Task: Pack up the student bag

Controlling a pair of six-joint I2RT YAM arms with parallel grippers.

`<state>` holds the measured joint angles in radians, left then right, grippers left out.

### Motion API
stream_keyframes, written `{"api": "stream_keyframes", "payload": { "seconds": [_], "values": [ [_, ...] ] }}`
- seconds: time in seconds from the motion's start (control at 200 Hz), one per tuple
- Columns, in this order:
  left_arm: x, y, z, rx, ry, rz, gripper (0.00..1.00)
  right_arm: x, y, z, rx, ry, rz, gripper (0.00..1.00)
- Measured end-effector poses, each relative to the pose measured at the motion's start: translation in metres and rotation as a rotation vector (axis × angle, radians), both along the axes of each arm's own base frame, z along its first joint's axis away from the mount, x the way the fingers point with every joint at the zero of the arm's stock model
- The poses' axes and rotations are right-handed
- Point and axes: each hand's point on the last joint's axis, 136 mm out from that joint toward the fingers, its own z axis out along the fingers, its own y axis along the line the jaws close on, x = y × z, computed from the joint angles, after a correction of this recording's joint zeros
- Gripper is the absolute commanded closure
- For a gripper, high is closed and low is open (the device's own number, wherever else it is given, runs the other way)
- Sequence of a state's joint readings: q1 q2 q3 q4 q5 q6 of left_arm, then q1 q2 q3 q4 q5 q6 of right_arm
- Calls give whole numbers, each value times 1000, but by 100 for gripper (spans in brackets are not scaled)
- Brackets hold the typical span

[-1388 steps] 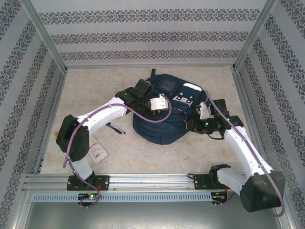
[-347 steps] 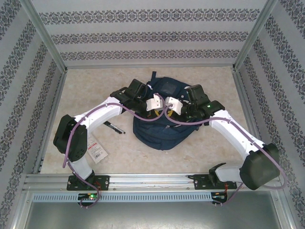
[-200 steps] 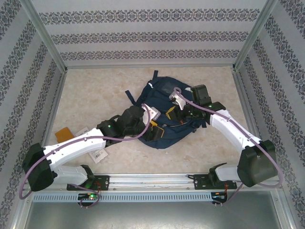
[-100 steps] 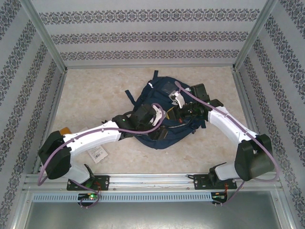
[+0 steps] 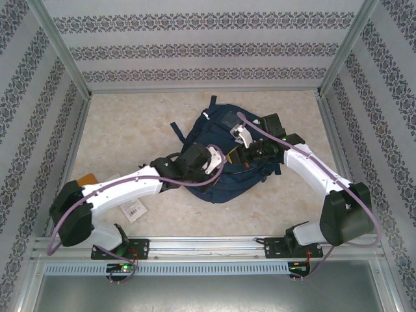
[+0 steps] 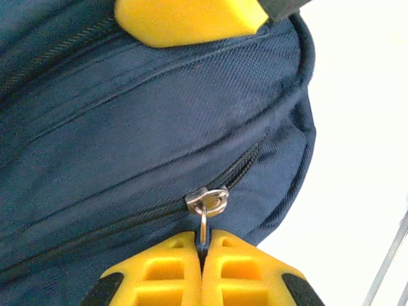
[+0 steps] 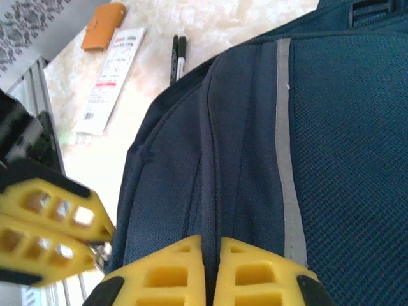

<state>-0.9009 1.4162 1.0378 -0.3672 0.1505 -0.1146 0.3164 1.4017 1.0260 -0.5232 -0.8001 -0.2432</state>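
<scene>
Fingers (image 6: 169, 268) on your left gripper (image 6: 203, 247) were apart a moment ago and are now pinched shut on the little metal zipper ring (image 6: 208, 203) of the student bag (image 5: 201, 133), which lies in the same spot in the middle of the table (image 5: 130, 123). Your right gripper (image 7: 212, 247) is squeezed tight on a fold of the bag's cloth, next to the grey stripe (image 7: 285, 146). From above, both sets of fingertips hide under the wrists, and the black pens (image 7: 178, 54) are mostly hidden by your left arm.
</scene>
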Motion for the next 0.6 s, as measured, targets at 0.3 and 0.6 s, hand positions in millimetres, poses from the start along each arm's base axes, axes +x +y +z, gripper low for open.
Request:
{"api": "stream_keyframes", "payload": {
  "seconds": [0.3,0.6],
  "values": [
    [19,68,-15,4,-109,60,100,-12,-16,5,-109,-149,46,100],
    [4,49,-32,-58,7,-8,100,-25,-18,-2,-202,-261,120,58]
  ]
}}
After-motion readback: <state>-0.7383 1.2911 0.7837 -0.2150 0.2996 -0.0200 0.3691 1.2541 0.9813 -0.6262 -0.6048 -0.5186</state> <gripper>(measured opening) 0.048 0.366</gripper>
